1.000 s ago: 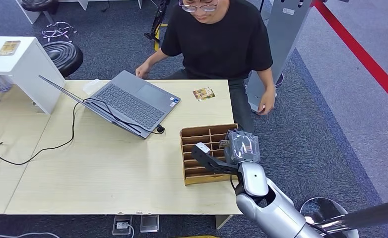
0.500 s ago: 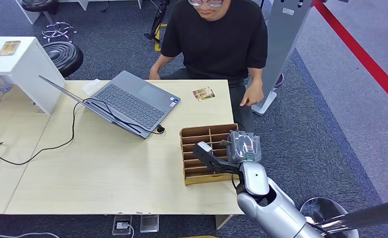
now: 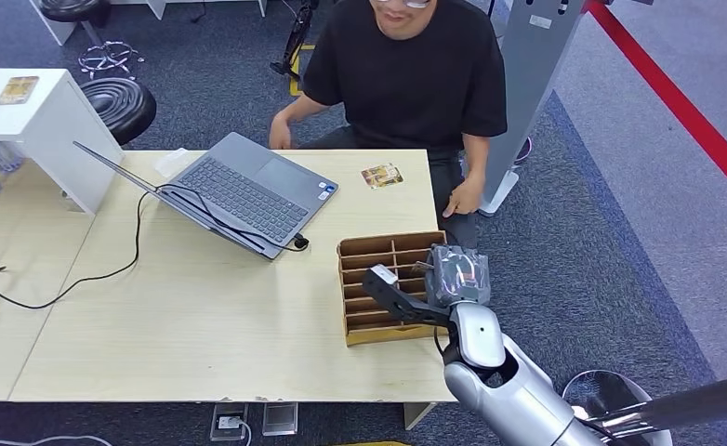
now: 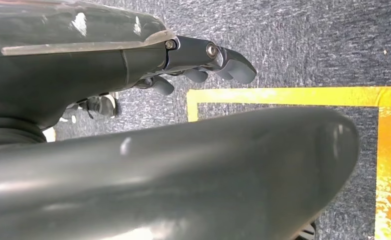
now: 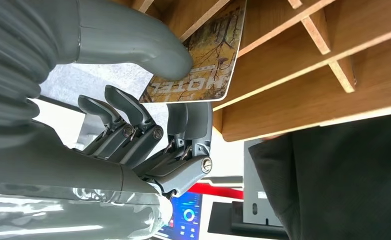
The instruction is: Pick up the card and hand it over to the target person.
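Right wrist view: right hand (image 5: pixel 148 125) pinches a card (image 5: pixel 203 60) (printed "HOTEL") at the organizer (image 5: pixel 303 75).

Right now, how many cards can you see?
3: one on the table to the right of the laptop, one on the white shelf, one pinched by the right robot hand at the wooden rack. The rack may hide more.

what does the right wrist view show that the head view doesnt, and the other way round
Right wrist view alone: the card printed HOTEL, pinched between the thumb and fingers of the right hand, partly inside a wooden slot.

Head view alone: the laptop, a second card lying on the table, and the person's hand.

Both: the right hand, the wooden organizer and the person's black clothing.
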